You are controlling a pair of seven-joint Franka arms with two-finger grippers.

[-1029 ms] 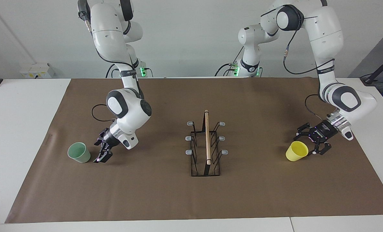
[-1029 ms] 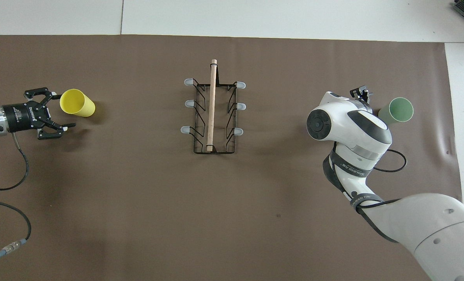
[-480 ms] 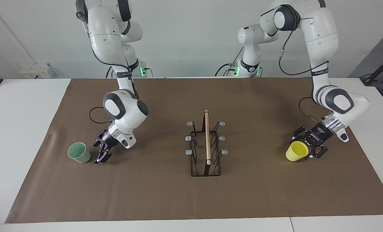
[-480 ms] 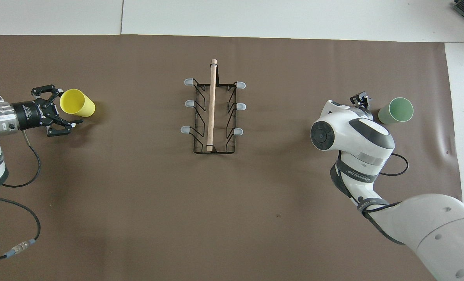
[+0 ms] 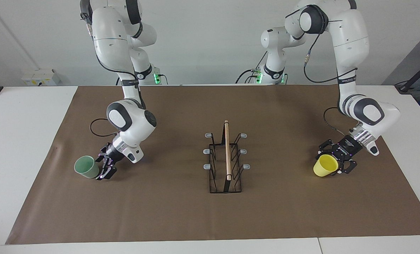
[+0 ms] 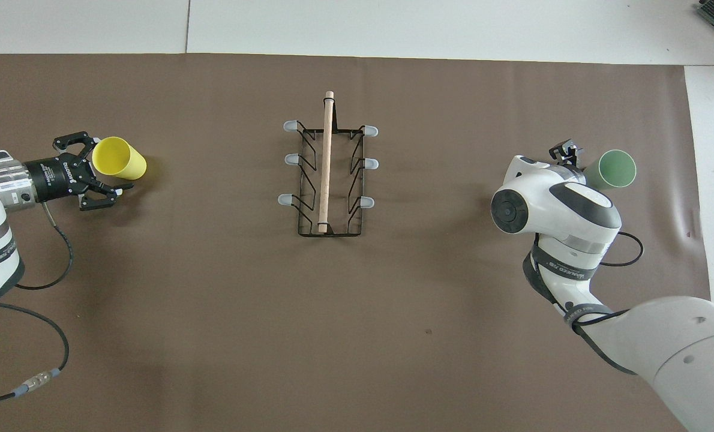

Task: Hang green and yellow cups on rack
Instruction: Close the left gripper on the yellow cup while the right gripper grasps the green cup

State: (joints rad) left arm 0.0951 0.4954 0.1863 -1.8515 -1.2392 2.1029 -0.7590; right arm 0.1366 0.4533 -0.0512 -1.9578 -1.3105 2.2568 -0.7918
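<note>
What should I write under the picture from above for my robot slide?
Two open grippers, left at the yellow cup, right at the green cup, rack between them.

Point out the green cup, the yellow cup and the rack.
green cup (image 5: 87, 167), facing view, on its outer wall below the rim.
yellow cup (image 5: 324, 166), facing view, on its side wall.
rack (image 6: 326, 162), overhead view, on the wooden rod along its top.
</note>
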